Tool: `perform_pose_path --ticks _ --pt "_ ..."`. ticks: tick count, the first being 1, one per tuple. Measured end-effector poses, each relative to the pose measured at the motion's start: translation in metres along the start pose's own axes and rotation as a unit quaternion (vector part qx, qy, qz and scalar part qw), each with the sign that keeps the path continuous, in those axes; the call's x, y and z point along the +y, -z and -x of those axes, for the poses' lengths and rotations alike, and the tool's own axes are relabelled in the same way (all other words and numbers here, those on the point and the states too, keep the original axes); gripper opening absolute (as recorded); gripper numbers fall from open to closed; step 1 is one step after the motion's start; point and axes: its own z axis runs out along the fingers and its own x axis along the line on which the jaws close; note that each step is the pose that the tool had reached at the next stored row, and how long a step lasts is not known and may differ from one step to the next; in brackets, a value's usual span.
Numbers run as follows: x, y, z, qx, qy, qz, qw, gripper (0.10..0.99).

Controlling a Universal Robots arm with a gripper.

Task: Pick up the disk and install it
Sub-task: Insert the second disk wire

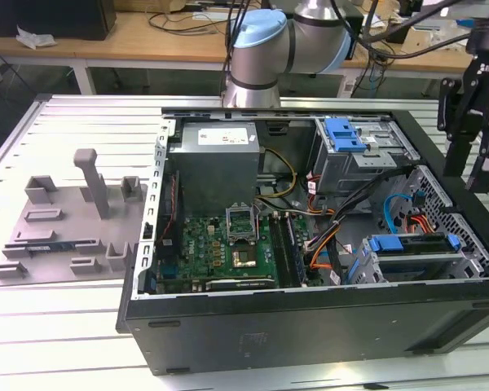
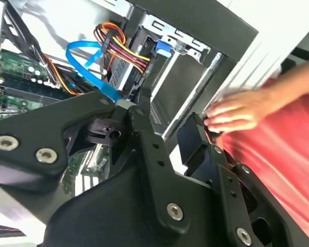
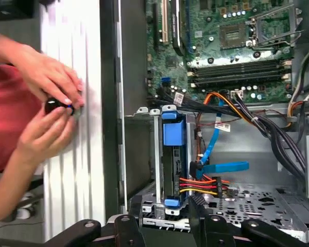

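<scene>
In the exterior view, start at 9 o'clock: a grey plastic plate (image 1: 65, 224) with little posts lies on the bench (image 1: 57, 342), and no drive is on it. Next comes the open computer case (image 1: 310, 326), lying on its side, with the green board (image 1: 220, 248) in the middle. From that board, look toward 3 o'clock and you find the disk (image 1: 409, 244). Its blue frame sits inside the metal drive cage (image 1: 375, 269) at the case's 4 o'clock corner, with blue and orange wires just beside it. It looks to me like the disk is already in its slot, but I cannot tell if it is pushed all the way in or plugged in. Your tool (image 1: 470, 167) hangs above the case's 3 o'clock edge, over that cage. Its two fingers are spread apart and hold nothing. In the first wrist view, a person's hands (image 3: 46, 77) are busy with a small dark thing on the bench just outside the case wall, so take care there.
</scene>
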Motion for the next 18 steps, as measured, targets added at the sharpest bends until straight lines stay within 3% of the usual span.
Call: perform_pose_path --ticks 1,3,7,8,10,12,14,15,16,18 --pt "0.0001 0.0007 0.0035 0.0039 0.0 0.0005 1.0 0.482" --pt "0.0002 0.0012 0.0073 0.0157 0.0 0.0047 0.9999 0.482" --pt "0.0001 -0.0007 0.0081 0.0184 -0.018 0.0175 0.9995 0.482" --pt "0.0001 -0.0022 0.0086 0.0193 -0.03 0.0247 0.9991 0.482" --pt "0.0002 -0.0025 0.0146 0.0269 -0.031 0.0313 0.9987 0.482" --pt "0.0004 -0.0015 0.0197 0.0325 -0.03 0.0342 0.9984 0.482" --pt "0.0007 0.0007 0.0291 0.043 -0.028 0.0393 0.9979 0.482" --pt "0.0009 0.0019 0.0349 0.0495 -0.027 0.0419 0.9975 0.396" --pt "0.0011 0.0029 0.0405 0.0563 -0.026 0.0445 0.9971 0.396" --pt "0.0011 0.0006 0.0447 0.0612 -0.025 0.0475 0.9967 0.396"
